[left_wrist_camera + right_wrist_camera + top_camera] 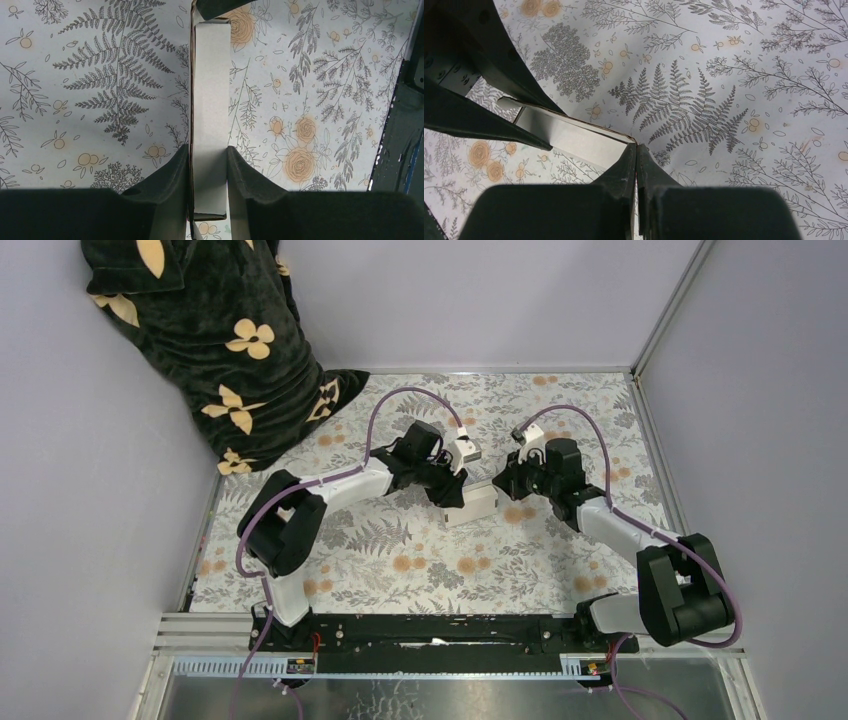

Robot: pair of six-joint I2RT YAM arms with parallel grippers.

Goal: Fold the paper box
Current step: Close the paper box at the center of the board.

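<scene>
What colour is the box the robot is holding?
The paper box is white, greyish in shade; best in the left wrist view.

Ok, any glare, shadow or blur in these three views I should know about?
Top external: even light, soft shadows, mild glare on the metal sheet at the bottom. Left wrist: cloth pattern sharp, the paper box evenly grey, left gripper dark and soft-edged. Right wrist: a shadow band crosses the cloth; right gripper nearly black.
</scene>
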